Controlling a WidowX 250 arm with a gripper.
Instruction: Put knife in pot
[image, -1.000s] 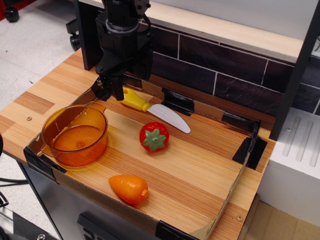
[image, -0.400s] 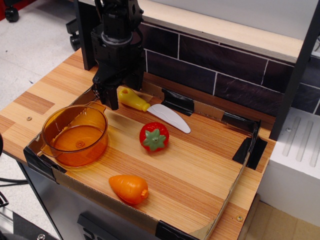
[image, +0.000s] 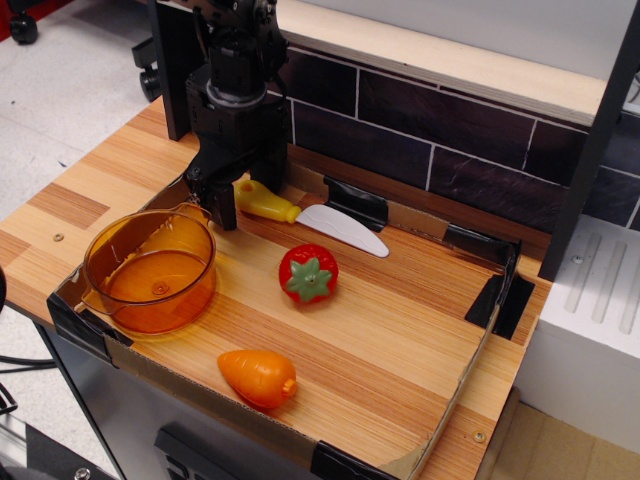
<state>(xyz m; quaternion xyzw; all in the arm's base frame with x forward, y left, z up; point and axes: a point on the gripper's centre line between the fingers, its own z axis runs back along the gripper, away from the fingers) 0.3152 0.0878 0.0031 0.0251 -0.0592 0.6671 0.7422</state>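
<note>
Pot (image: 150, 268) sits at the left end of the tray (image: 455, 395), empty, mouth up, nothing over it. Just behind its far rim, the gripper (image: 228, 203) is down at the board, at the butt end of the knife (image: 305, 214). One dark finger (image: 222, 205) is visible against the yellow handle; can't tell if the jaws are pinched on it or merely beside it, the second finger is hidden behind the arm body.

Judgement: step in hand is the grasp. Do it well = clamp across the handle's width, not the blade, then lift clear of the pot rim before moving toward the pot.

Knife lies flat near the back wall. Long axis runs left-back to right-front, handle toward the gripper, white blade tip pointing right, toward the strawberry (image: 308, 272) side. Carrot (image: 259, 377) at the front, well apart, not in the way.
</note>
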